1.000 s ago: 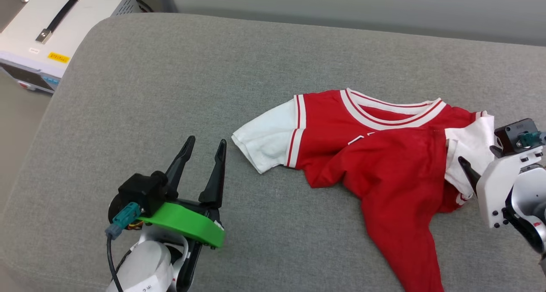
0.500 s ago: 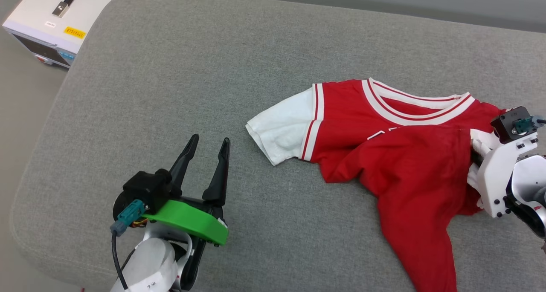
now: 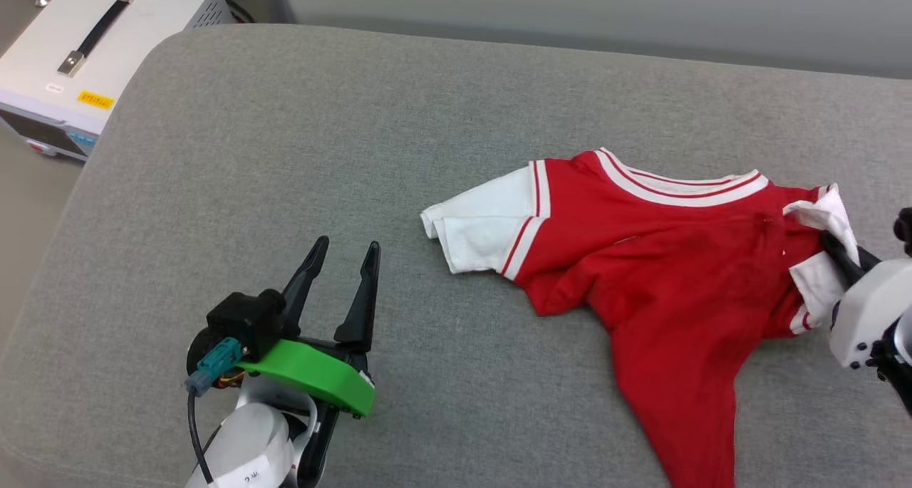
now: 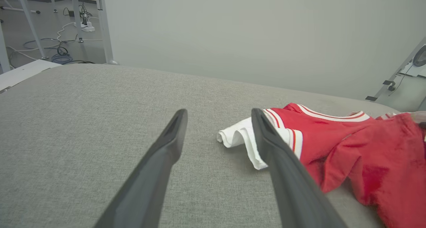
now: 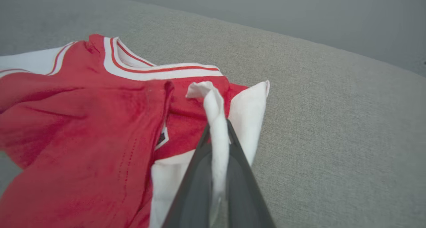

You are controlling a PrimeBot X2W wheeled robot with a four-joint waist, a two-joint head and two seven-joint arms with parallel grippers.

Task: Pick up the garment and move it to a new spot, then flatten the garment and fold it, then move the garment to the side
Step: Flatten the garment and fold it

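One garment crumpled on a grey cushion, pinched by one sleeve.

It lay on the right part of the cushion, its striped collar toward the far edge and its red body trailing toward the near edge. The right gripper had its fingers pressed together on a twisted fold of the white sleeve at the garment's right end. The other white sleeve was rumpled, its open end arching off the cushion, and pointed toward the left gripper. That gripper's fingers stood spread over bare cushion, near the cloth but not touching it, and held nothing. A white case with a black handle sat beyond the cushion's far left corner.
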